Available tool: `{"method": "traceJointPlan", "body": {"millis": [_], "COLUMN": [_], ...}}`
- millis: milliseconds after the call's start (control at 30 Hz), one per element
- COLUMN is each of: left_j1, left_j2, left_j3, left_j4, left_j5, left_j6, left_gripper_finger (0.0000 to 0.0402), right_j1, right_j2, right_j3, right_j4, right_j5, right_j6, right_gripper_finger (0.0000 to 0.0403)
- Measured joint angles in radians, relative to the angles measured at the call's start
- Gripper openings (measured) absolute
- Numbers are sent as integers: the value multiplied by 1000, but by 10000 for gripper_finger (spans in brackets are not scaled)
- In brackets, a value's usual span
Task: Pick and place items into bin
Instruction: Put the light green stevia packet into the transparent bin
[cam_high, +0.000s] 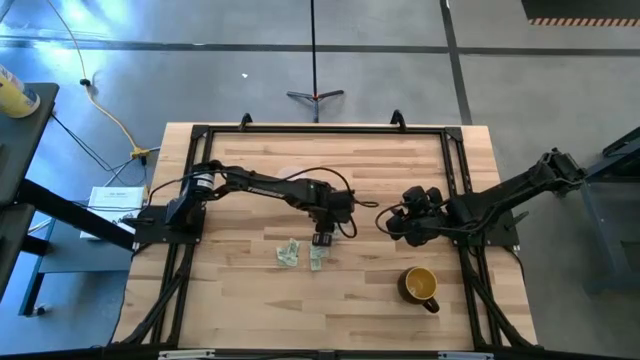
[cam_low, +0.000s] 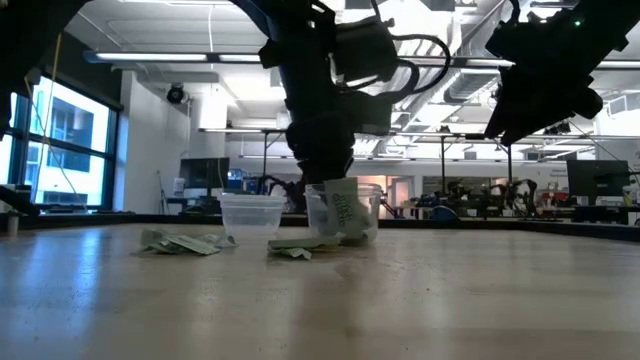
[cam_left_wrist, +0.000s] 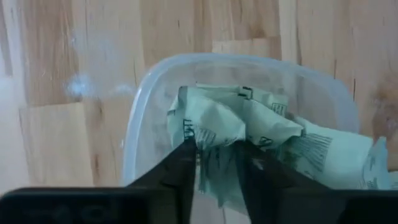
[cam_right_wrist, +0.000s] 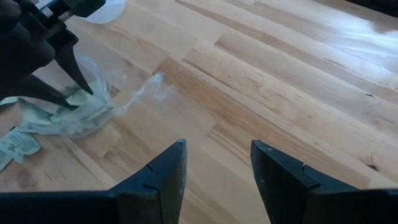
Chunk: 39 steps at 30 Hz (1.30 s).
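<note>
The bin (cam_left_wrist: 143, 99) is a small clear cup standing upright on the wooden table, stuffed with pale green items (cam_left_wrist: 249, 124). My left gripper (cam_left_wrist: 216, 149) points steeply down into the bin's mouth (cam_high: 322, 245), its fingers open. More items lie flat on the table just left of the bin (cam_high: 288, 252) and at its foot (cam_low: 295, 248). My right gripper (cam_right_wrist: 217, 149) hovers open over bare wood to the right of the bin (cam_high: 392, 225), with nothing between its fingers. My left gripper's fingertips (cam_left_wrist: 189, 146) stand apart on either side of a crumpled green wrapper's upper fold (cam_left_wrist: 214, 127) inside the bin. They come from above, pointing down. I cannot tell whether they touch the wrapper, which rests on the others in the bin.
A dark mug, mustard-yellow inside (cam_high: 420, 285), stands near the front right. A low clear round tub (cam_low: 250, 215) sits farther back, left of the bin. Black frame rails (cam_high: 320, 130) run along the table's edges. Bare wood lies between the bin and the mug.
</note>
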<state>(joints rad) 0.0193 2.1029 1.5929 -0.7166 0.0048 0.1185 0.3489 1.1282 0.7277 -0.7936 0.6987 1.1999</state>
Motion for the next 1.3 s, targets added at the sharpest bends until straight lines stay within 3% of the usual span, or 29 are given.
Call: {"method": "traceJointPlan", "body": {"millis": [233, 400, 533, 733, 867, 967, 1167, 1300], "left_j1": [0, 0, 0, -9, -37, -72, -194, -265], "left_j2": [-18, -18, -18, -17, -18, -18, -70, -112], "left_j3": [119, 254, 352, 355, 357, 357, 356, 356], "left_j4": [-74, -175, -387, -659, -701, -699, -690, -656], "left_j5": [5, 5, 5, 2, -36, -68, -122, -146], "left_j6": [-14, -12, -34, -303, -592, -710, -900, -1027], "left_gripper_finger": [212, 220, 209, 173, 152, 146, 146, 147], "right_j1": [0, 0, 0, -3, -42, -52, -61, -99], "right_j2": [0, 0, 0, 0, 0, 0, -3, -16], "right_j3": [0, -5, -5, -5, -5, -5, -5, -5], "right_j4": [-16, -23, -23, -42, -91, -91, -9, 13], "right_j5": [1, 1, 1, -17, -144, -187, -177, -303], "right_j6": [-3, -3, -3, 9, 78, 80, -223, -351], "right_gripper_finger": [169, 169, 169, 169, 169, 169, 169, 169]}}
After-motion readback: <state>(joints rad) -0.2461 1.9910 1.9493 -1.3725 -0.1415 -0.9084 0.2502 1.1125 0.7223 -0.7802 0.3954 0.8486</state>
